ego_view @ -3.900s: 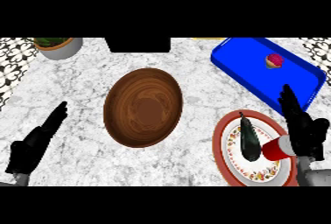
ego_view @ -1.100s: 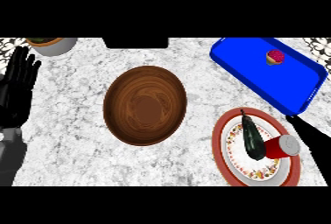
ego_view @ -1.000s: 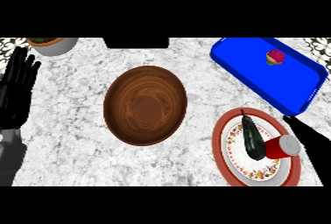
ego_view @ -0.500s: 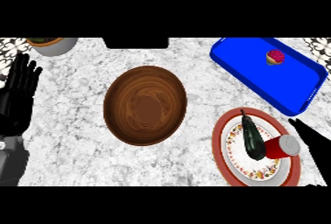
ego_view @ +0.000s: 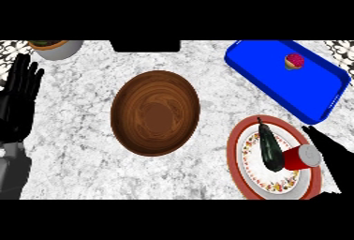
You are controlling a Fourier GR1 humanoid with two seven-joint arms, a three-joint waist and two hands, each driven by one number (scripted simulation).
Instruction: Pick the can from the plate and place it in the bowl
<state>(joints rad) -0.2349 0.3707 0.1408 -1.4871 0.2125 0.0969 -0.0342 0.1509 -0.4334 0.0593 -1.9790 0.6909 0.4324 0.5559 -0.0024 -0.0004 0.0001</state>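
Here the red can [ego_view: 301,156] stands upright on the red-rimmed plate [ego_view: 241,161], just right of a dark eggplant [ego_view: 270,148] and lower right of the wooden bowl [ego_view: 155,112]. The right hand [ego_view: 334,156] sits beside the can, its fingertip at the silver end; whether its fingers curl, I cannot tell. Far left of the bowl, the left hand [ego_view: 17,104] rests open, fingers up. A blue tray [ego_view: 269,70] with 1 cupcake [ego_view: 294,62] lies upper right.

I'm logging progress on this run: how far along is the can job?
Nothing is finished yet. The red cylindrical can stands on the red-rimmed patterned plate, beside a dark green vegetable. The right robot hand is next to the can, fingers straight, not gripping. Grasping, lifting and placing into the brown wooden bowl remain. The left robot hand rests open at left.
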